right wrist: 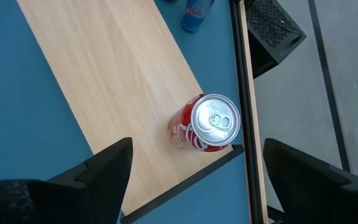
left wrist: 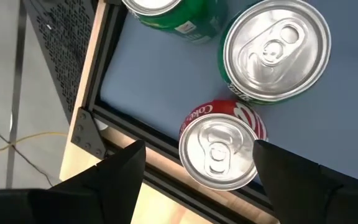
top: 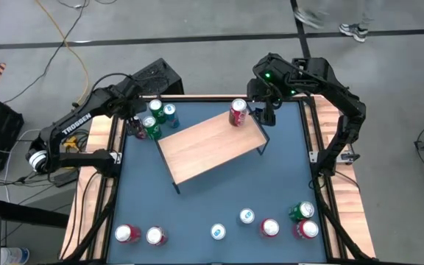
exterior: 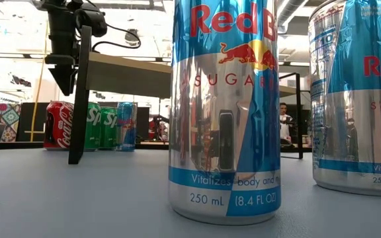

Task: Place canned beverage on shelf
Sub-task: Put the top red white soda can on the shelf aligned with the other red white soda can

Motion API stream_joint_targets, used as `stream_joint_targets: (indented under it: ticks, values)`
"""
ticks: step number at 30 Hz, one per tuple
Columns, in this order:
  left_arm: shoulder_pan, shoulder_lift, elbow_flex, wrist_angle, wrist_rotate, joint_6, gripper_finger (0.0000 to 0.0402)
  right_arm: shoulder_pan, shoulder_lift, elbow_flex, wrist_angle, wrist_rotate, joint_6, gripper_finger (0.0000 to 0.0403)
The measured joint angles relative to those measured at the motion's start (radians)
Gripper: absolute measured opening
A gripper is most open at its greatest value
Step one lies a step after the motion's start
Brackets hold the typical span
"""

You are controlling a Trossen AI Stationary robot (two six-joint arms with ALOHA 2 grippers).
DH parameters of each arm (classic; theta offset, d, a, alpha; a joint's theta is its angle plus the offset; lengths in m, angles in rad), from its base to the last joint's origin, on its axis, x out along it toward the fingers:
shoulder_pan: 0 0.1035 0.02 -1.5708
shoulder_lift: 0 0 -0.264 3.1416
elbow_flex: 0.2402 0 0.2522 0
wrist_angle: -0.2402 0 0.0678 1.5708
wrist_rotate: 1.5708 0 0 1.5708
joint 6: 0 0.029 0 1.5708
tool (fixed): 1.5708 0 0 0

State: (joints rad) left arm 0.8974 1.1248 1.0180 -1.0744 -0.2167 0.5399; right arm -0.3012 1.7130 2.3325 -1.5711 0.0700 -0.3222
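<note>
A red cola can (left wrist: 219, 152) stands upright on the blue tabletop at the far left corner, close to the table's wooden edge. My left gripper (left wrist: 201, 149) is open above it, one finger on either side and clear of it. Two green cans (top: 153, 118) and a blue can (top: 169, 114) stand beside it. The light wood shelf (top: 210, 147) stands on black legs mid-table. Another red can (right wrist: 207, 124) stands upright on the shelf's far right corner. My right gripper (right wrist: 197, 144) hangs open above that can, touching nothing.
Several more cans stand along the near edge: red ones (top: 127, 234), slim blue-silver ones (top: 218, 232) and a green one (top: 301, 211). Two slim cans (exterior: 223, 109) fill the low view. A black box (top: 157, 73) sits beyond the far left corner.
</note>
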Motion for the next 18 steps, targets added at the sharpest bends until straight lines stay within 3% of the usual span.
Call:
stream_joint_targets:
  ticks: [5,14,18]
  values:
    - [0.000,0.000,0.000,-0.005,0.048,-0.019,0.0301,0.000,0.006,0.000,0.000,0.000,0.000,0.0344]
    - [0.000,0.000,0.000,-0.023,0.052,-0.044,0.0387,-0.002,0.006,-0.001,0.000,0.000,-0.001,0.0344]
    - [0.000,0.000,0.000,-0.040,0.066,-0.033,0.0397,-0.001,0.006,-0.001,0.000,0.000,0.000,0.0344]
